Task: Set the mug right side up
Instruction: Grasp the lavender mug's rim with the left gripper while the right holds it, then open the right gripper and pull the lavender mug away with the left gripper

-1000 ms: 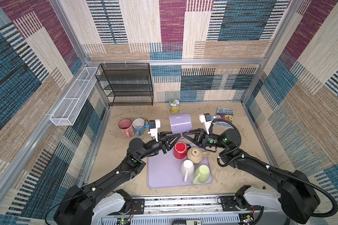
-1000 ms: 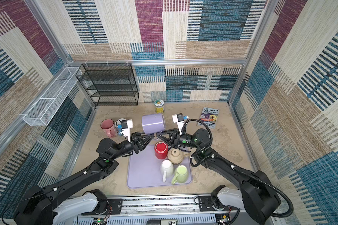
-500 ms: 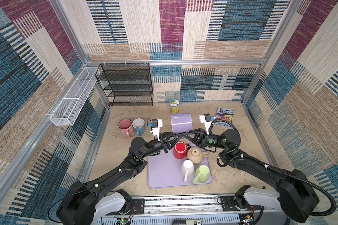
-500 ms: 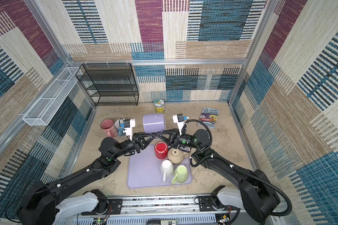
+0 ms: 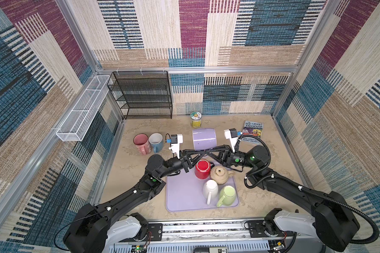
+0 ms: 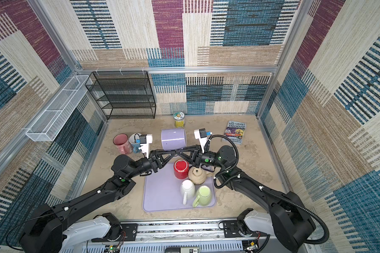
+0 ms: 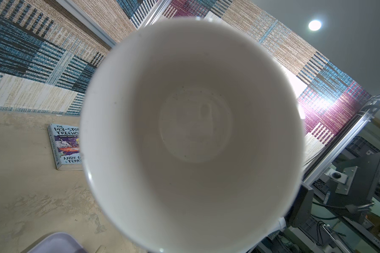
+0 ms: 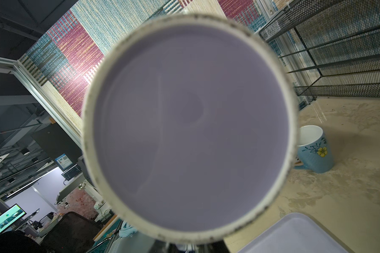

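Holding a lilac mug (image 5: pixel 204 139) on its side, raised off the table (image 5: pixel 136 175), just behind the tray (image 5: pixel 182 197) and near the middle of the scene. Looking straight into its white inside from the left wrist and flat onto its lilac base from the right wrist, so mouth toward the left arm, base toward the right.

Closed on it from both sides with the left gripper (image 5: pixel 202 151) and the right gripper (image 5: pixel 209 151), fingertips meeting tip to tip at the mug's near edge in both top views. Cannot tell which part is pinched, since the mug's body hides it.

Directly under the meeting tips, at the tray's far edge: a red mug (image 5: pixel 202 168), touching a tan teapot (image 5: pixel 220 174). Nearer on the tray: a white mug (image 5: pixel 210 188) and a green mug (image 5: pixel 227 195), side by side, handles toward the front.

Left of the left gripper, on the bare table: a pink mug (image 5: pixel 140 141) and a blue mug (image 5: pixel 156 141), touching, open ends up. Behind the lilac mug, apart from it: a yellow jar (image 5: pixel 195 119). To the right, lying flat and partly crossed by the right arm's cable (image 5: pixel 256 140): a book (image 5: pixel 252 130). In the far left corner: a black wire rack (image 5: pixel 145 94). Along the left wall: a white wire basket (image 5: pixel 83 109).
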### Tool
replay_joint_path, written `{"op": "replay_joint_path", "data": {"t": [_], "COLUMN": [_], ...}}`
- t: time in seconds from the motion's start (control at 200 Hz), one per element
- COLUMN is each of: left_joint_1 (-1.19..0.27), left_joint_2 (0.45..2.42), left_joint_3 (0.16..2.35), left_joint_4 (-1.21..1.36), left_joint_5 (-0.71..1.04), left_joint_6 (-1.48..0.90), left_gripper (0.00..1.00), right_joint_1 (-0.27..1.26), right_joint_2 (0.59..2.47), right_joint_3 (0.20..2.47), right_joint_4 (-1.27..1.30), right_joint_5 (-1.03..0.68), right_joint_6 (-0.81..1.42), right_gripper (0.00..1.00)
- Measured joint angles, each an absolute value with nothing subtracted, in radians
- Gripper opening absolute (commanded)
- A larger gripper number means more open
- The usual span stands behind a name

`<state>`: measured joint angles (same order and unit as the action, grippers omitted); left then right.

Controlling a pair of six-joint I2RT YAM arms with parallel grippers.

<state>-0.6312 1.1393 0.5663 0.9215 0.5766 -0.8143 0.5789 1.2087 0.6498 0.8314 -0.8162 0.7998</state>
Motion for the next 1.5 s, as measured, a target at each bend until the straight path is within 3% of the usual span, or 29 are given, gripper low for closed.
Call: {"op": "replay_joint_path", "data": {"t": [0.195, 0.321, 0.521, 0.676, 1.032, 1.497], "left_joint_1": [-0.630, -0.628, -0.628, -0.627, -0.624, -0.610], "left_joint_2": [1.132, 1.125, 1.084, 1.022, 0.913, 1.155], "left_joint_3": [0.553, 0.546, 0.538, 0.540, 0.676, 1.085], "left_joint_4": [0.920, 0.920, 0.876, 0.764, 0.242, -0.384], "left_joint_5": [0.556, 0.513, 0.443, 0.382, 0.205, -0.041], "left_joint_6": [-0.802, -0.795, -0.777, -0.730, -0.571, -0.379], "left_gripper": [0.00, 0.00, 0.00, 0.00, 0.00, 0.00], "right_joint_1": [0.581, 0.581, 0.581, 0.581, 0.581, 0.581], "right_joint_2": [1.198, 1.182, 1.156, 1.135, 1.072, 1.085], "right_joint_3": [0.653, 0.654, 0.652, 0.642, 0.640, 0.638], "right_joint_4": [0.779, 0.750, 0.707, 0.658, 0.469, 0.299], "right_joint_5": [-0.827, -0.839, -0.853, -0.852, -0.779, -0.723], "right_joint_6": [0.796, 0.789, 0.757, 0.725, 0.595, 0.496], "right_gripper": [0.35, 0.56, 0.70, 0.73, 0.75, 0.78]}}
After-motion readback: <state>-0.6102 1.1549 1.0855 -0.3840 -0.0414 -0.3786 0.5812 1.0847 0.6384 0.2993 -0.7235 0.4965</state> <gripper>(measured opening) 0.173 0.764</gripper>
